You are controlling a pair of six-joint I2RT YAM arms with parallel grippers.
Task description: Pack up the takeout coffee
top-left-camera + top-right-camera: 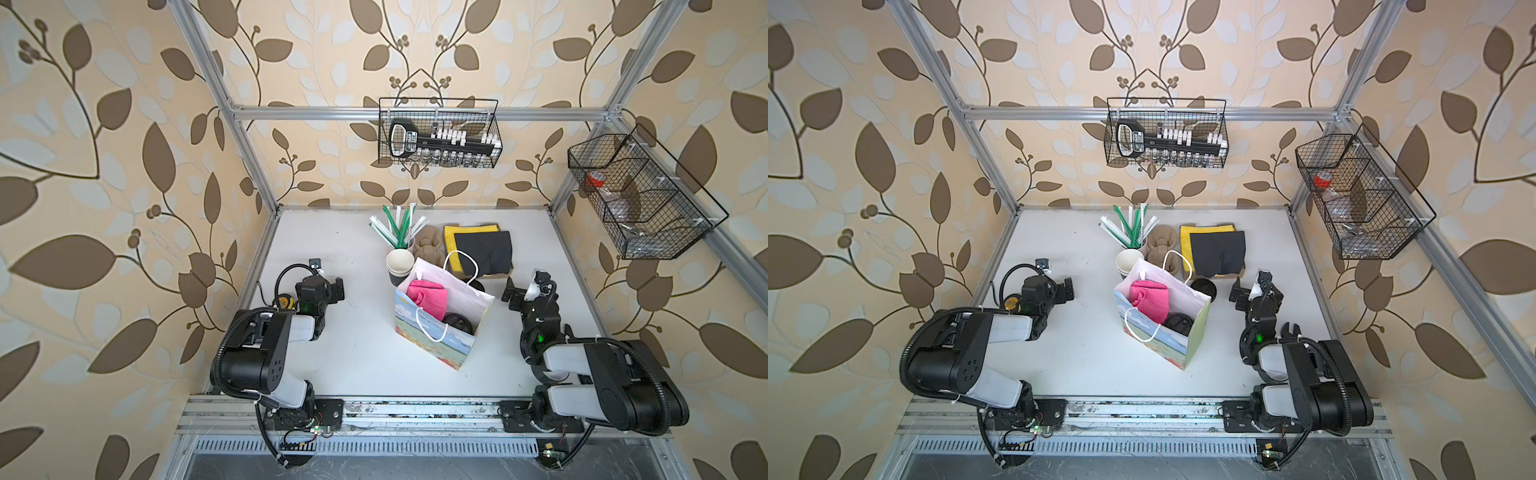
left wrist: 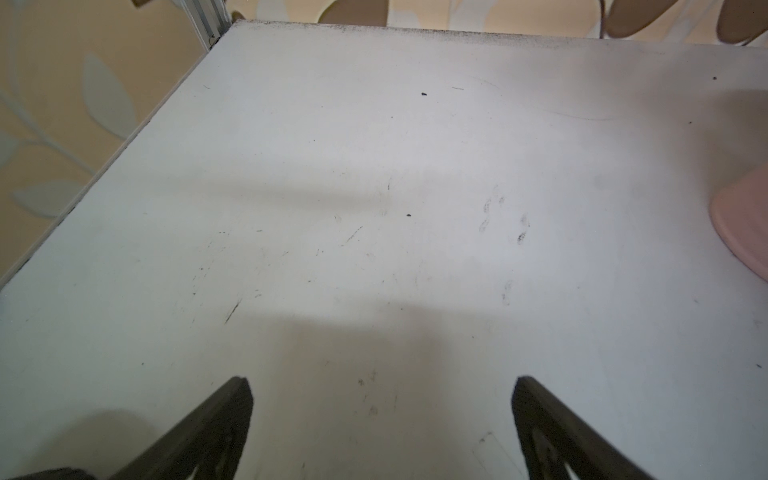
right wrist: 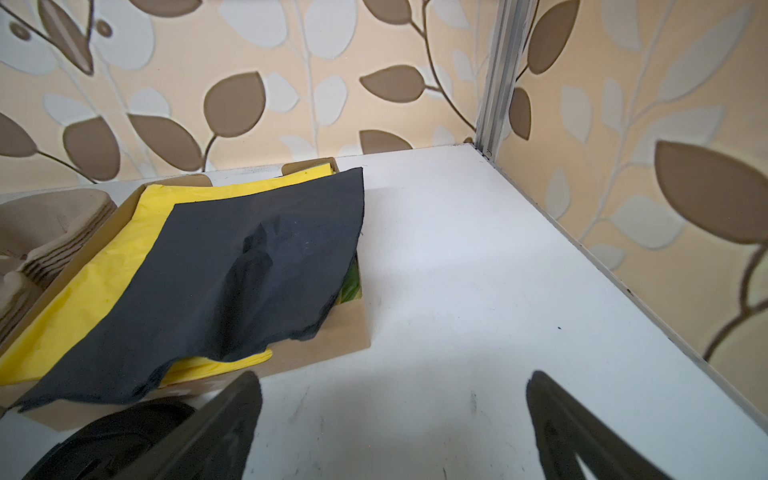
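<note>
The takeout coffee [image 1: 457, 322] [image 1: 1177, 323] shows only its round black plastic lid, facing up, inside the open white paper gift bag [image 1: 440, 349], just beside a pink bundle [image 1: 428, 297].

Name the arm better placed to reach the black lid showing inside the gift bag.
Right, probably. The black lid sits in the right half of the gift bag, toward the open right gripper; pink tissue fills the half facing the left gripper, also open.
</note>
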